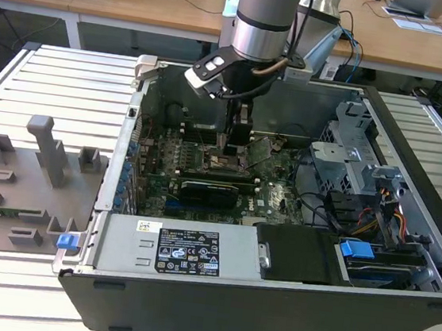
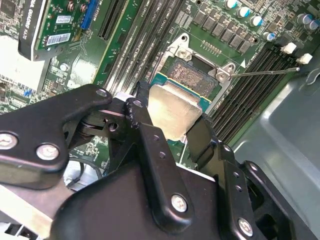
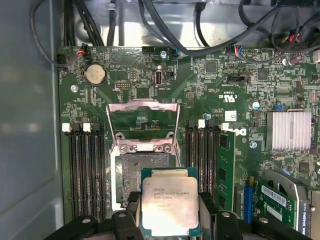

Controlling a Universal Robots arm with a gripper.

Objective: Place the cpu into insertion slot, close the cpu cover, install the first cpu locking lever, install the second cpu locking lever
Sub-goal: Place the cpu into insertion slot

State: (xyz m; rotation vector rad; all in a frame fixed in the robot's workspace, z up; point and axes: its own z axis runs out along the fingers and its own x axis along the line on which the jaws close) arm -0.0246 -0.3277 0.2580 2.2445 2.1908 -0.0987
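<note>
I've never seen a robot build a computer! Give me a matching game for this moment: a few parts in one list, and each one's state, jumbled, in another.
Parts
1. cpu
2. insertion slot
3. cpu cover
4. coin battery

States
A. swung up, open
B. round, silver
C. held in the claw
D. uncovered, no chip in it

Pairs: 1-C, 2-D, 3-A, 4-B

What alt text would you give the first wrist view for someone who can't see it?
A black pincer grips a small square chip with a silver-grey metal top, partly in front of the open square socket on a green motherboard. The thin silver metal cover frame is lifted open next to the socket.
</note>
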